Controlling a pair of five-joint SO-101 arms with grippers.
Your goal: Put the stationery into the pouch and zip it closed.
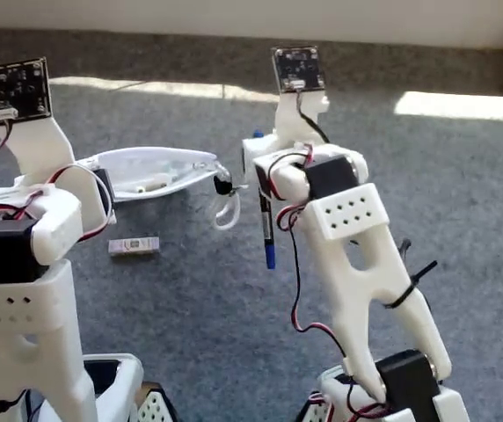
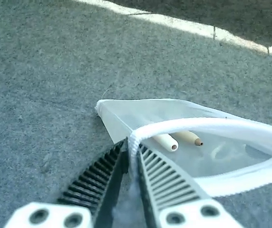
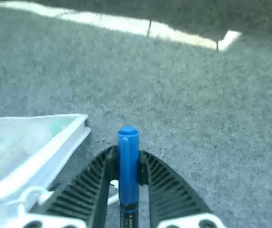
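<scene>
- The left tool (image 2: 129, 143) is clamped shut on the white zip rim of the pouch (image 2: 140, 113), so the mouth is held up and open. The pouch lies on the grey surface (image 1: 190, 334), upper left of centre in the high view.
- The right tool (image 3: 127, 156) is closed around a blue pen (image 1: 267, 230), held upright just right of the pouch's open end.
- Two pale sticks (image 2: 167, 141) are seen inside the pouch already. A small labelled item (image 1: 134, 246) is left out on the surface, just below the pouch.
- Likely trouble: the mouth looks narrow, so an upright pen could get jammed on the rim or dropped beside the pouch unless it's tilted first.
- The rim is only pinched at one end, so it could be tugged out of the left tool if the pen gets pushed hard into the fabric.
- The zip pull (image 1: 223, 186) sits right by the pen and could be snagged.
- Hard to make out: what the pale sticks and the labelled item actually are can't be told. The pen's lower end is cut off in the right wrist view, and the pouch's far end is cut off at the right edge of the left wrist view.
</scene>
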